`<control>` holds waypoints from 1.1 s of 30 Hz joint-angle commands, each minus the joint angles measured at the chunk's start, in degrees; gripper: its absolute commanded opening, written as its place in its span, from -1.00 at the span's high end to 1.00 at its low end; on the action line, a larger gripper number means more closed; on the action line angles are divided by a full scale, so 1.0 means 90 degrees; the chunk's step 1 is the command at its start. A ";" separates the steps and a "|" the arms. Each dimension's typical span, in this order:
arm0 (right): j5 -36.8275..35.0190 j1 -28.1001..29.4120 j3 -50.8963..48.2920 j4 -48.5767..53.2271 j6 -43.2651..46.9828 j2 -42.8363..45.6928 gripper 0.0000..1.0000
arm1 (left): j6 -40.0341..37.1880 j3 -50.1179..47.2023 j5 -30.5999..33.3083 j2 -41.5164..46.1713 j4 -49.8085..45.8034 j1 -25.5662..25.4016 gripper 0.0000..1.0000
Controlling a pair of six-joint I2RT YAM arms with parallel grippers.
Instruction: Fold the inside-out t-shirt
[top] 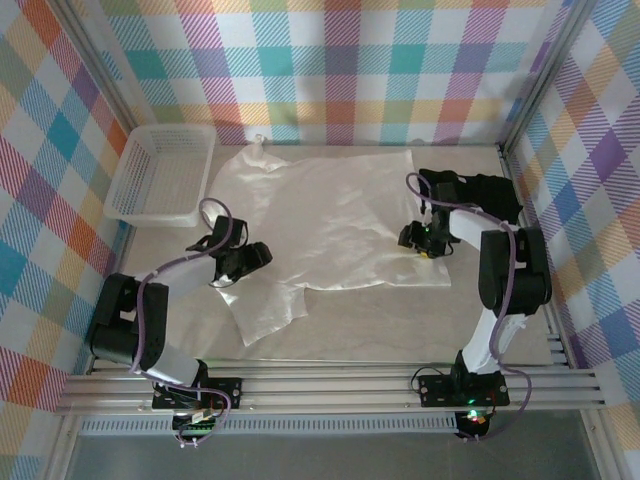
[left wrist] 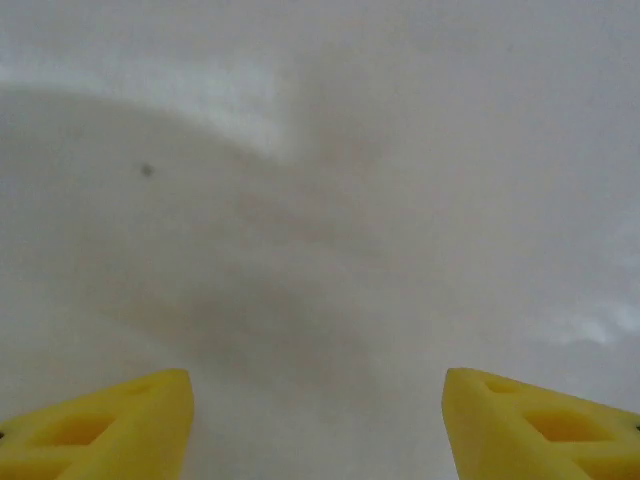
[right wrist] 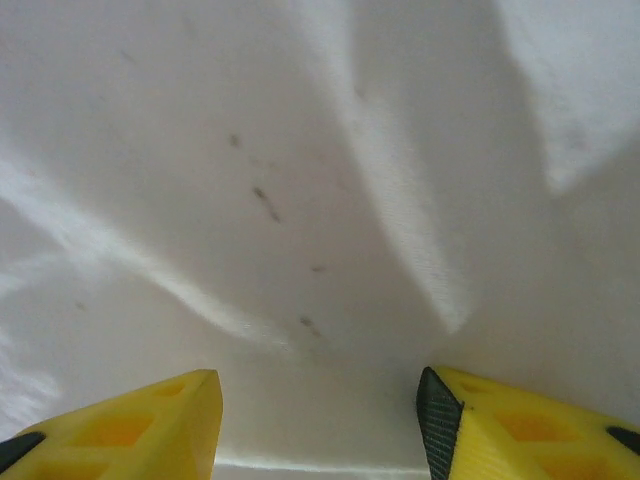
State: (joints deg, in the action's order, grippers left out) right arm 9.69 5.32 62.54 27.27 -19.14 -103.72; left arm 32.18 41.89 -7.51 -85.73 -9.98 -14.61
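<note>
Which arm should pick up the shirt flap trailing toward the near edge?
Left. The left claw hangs open just beside that flap of the t-shirt; the right claw, also open, sits at the shirt's opposite edge, across the cloth.

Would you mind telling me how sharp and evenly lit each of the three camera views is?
Top external view: sharp and evenly lit, with sheen on the plain white thin-cloth t-shirt. Left wrist view: out of focus, the cloth a grey blur with a shadow above the yellow fingers of the left hand. Right wrist view: sharper, with weave and creases legible, folds casting soft shadows.
</note>
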 commanded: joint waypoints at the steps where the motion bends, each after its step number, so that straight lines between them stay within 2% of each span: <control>1: -0.0150 -0.0114 -0.0575 0.0543 -0.0335 0.0270 -0.11 | 0.0070 -0.0425 -0.0209 0.0230 -0.0157 0.0012 -0.33; 7: -0.0307 -0.0151 -0.1118 0.0328 -0.0549 0.0712 -0.11 | -0.0075 -0.0696 -0.0244 0.0345 -0.0305 0.0012 -0.33; 13: -0.0393 -0.0149 -0.0678 0.0332 -0.0351 0.0710 -0.14 | -0.0062 -0.0664 -0.0458 0.0774 -0.0475 0.0007 -0.34; 17: -0.0442 -0.0038 -0.0897 0.0262 -0.0091 0.1552 -0.16 | -0.0072 -0.0524 -0.0220 0.1576 -0.0942 0.0012 -0.36; 22: -0.1115 -0.0015 -0.1448 0.0833 -0.0349 0.2581 -0.22 | 0.0132 -0.0663 0.0053 0.2462 -0.1681 -0.0013 -0.37; 25: -0.1277 -0.0265 -0.1757 0.1185 -0.0493 0.2834 -0.23 | 0.0386 -0.0884 0.0265 0.2822 -0.2239 -0.0240 -0.35; 29: -0.1019 -0.0927 -0.2219 0.1235 -0.0741 0.2997 -0.06 | 0.0832 -0.1202 0.0798 0.3479 -0.2903 -0.0657 -0.34; 33: -0.1048 -0.1092 -0.2366 0.1403 -0.0987 0.2958 -0.04 | 0.1250 -0.1461 0.0866 0.3758 -0.3249 -0.0847 -0.34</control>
State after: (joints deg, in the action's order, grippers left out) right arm 0.45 -4.16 41.76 37.28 -25.32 -77.52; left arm 39.31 30.17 -2.24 -53.32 -33.58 -21.21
